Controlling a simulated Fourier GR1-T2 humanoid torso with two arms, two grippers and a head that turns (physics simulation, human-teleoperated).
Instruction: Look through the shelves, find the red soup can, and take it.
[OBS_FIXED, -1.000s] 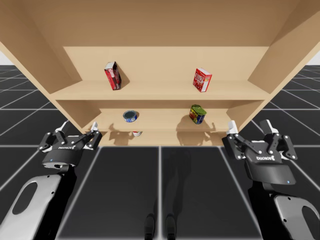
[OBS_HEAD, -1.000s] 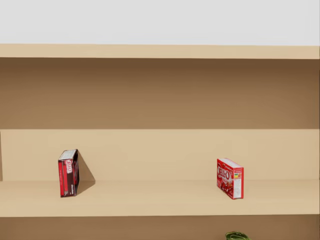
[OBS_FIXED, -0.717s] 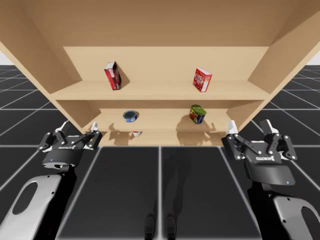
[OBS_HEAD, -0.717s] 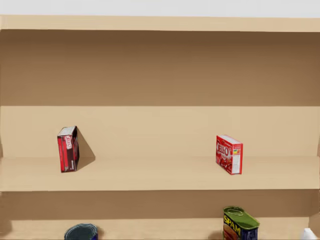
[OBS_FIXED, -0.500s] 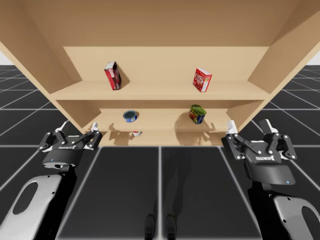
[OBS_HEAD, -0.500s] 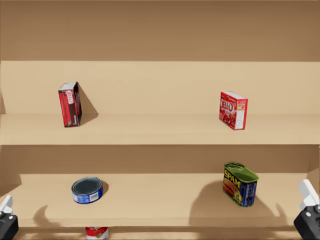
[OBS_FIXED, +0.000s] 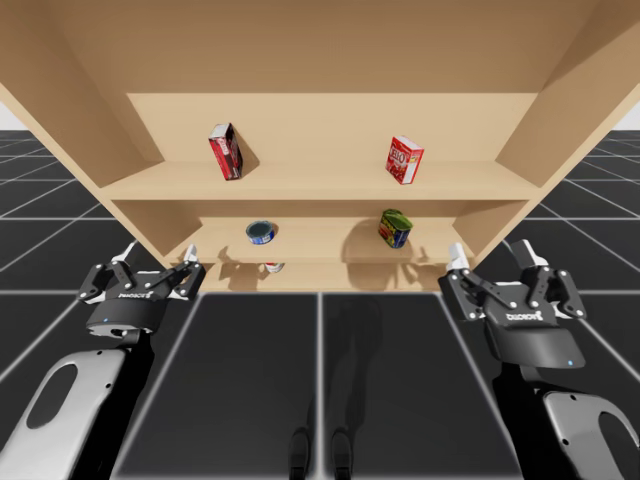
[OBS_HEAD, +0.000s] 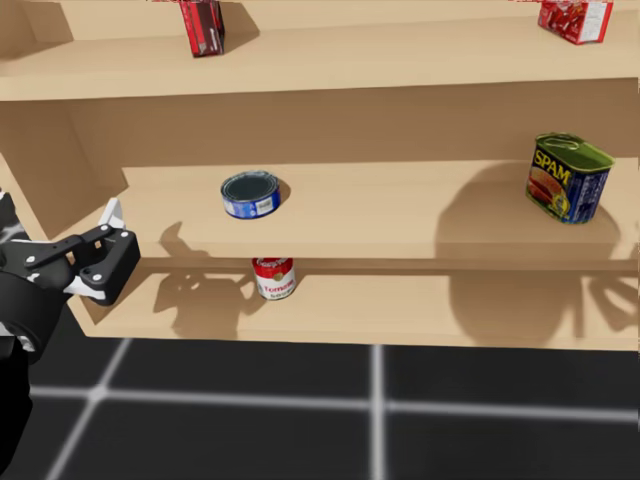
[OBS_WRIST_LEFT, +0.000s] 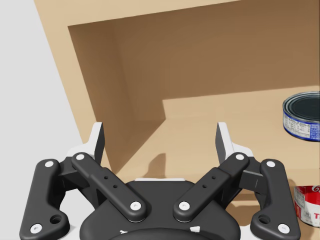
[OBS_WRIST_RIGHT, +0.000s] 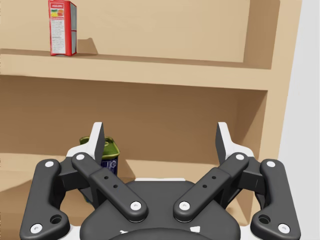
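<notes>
- On the lowest shelf (OBS_HEAD: 420, 310), left of centre, the red soup can (OBS_HEAD: 274, 277) stands upright, below the blue can (OBS_HEAD: 250, 194).
- Left gripper (OBS_WRIST_LEFT: 160, 142) and right gripper (OBS_WRIST_RIGHT: 160, 142): both spread wide, empty.
- Recommended: bring the left gripper in level, straddling the can.

Shelves (OBS_HEAD: 400, 210) of smooth, matt pale wood

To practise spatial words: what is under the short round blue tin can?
Below the blue tin can, a red-and-white soup can stands on the lowest shelf; the board between hides its lid.
</notes>
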